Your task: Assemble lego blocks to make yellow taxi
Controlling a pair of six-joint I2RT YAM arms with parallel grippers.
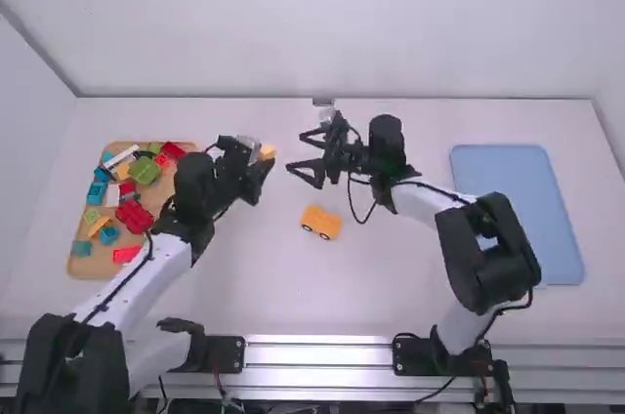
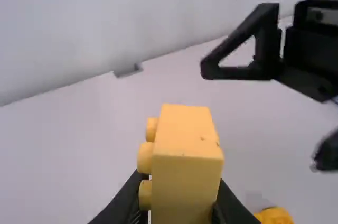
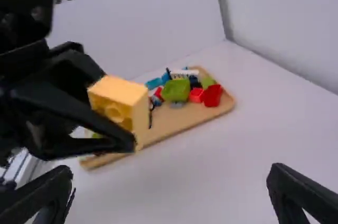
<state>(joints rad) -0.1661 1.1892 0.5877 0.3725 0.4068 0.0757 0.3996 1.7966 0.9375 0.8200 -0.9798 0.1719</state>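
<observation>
My left gripper [image 1: 256, 162] is raised left of the table's middle, shut on a yellow-orange block [image 1: 268, 152]. In the left wrist view that block [image 2: 185, 155] stands between the left gripper's fingertips [image 2: 179, 208], its studs facing sideways. Across from it, my right gripper [image 1: 305, 155] is held open with nothing between its fingers; the right wrist view shows the same gripper [image 3: 171, 182] spread wide, the held block [image 3: 120, 100] beyond it. The yellow-orange car body with dark wheels [image 1: 320, 223] rests on the table below and between the grippers.
On the left lies a wooden tray [image 1: 90, 266] of loose colored blocks, partly behind the left arm. A blue tray [image 1: 522, 199] lies at the right, with the right arm over its near-left side. The back wall [image 1: 322, 33] rises behind the table.
</observation>
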